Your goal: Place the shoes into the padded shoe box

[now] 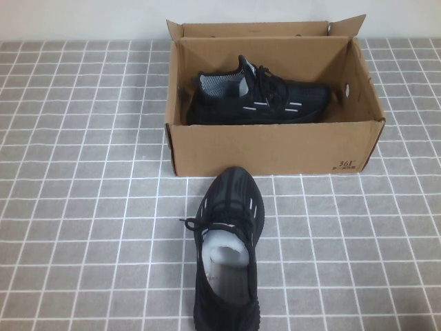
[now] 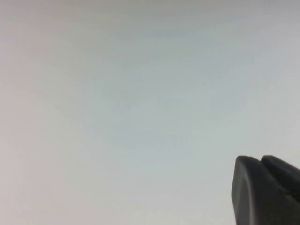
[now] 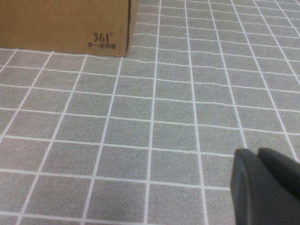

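Observation:
The brown cardboard shoe box (image 1: 275, 148) stands open at the far middle of the table, "361" print on its front right corner. One black sneaker (image 1: 258, 100) sits upright inside it, toe to the right. The other black sneaker (image 1: 227, 255) stands upright on the table in front of the box, toe toward it, white stuffing inside. Neither arm shows in the high view. My left gripper (image 2: 259, 159) is shut and empty, facing a blank pale surface. My right gripper (image 3: 255, 151) is shut and empty above the tiled cloth, near the box's printed corner (image 3: 61, 23).
The table is covered by a grey cloth with a white grid (image 1: 83, 207). The box's flaps (image 1: 344, 27) stand up at its far side. A pale wall runs behind the table.

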`<state>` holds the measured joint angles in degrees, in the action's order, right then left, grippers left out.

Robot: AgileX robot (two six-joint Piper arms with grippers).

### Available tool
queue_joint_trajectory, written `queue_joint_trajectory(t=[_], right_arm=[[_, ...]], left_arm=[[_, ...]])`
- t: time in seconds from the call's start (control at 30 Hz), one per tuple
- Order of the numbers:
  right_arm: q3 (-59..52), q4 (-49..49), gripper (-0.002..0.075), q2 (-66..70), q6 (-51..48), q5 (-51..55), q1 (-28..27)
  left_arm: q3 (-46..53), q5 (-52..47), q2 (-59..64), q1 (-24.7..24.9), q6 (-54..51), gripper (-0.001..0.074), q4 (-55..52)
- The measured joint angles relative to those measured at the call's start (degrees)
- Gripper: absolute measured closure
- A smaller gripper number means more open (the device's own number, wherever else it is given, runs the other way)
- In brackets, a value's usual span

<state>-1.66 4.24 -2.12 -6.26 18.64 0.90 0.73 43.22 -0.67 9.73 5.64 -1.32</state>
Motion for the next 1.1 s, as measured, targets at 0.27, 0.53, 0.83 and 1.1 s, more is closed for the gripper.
queue_joint_trajectory(t=[0.27,0.53,0.83,1.1], right_arm=[[0.0,0.0,0.0732,0.0,0.0,0.0,0.0],[0.0,0.0,0.0732,0.0,0.0,0.0,0.0],[0.0,0.0,0.0732,0.0,0.0,0.0,0.0],[0.0,0.0,0.0732,0.0,0.0,0.0,0.0]], left_arm=[[-17.1,-18.8,-0.1,0.0,0.0,0.0739,0.4],[-36.1,-53.7,12.8,0.0,0.0,0.0739,0.7],[-37.4,-58.1,20.2,0.0,0.2,0.0739,3.8],[-41.2,-69.5,26.3,0.0,-6.6,0.0739,4.3]])
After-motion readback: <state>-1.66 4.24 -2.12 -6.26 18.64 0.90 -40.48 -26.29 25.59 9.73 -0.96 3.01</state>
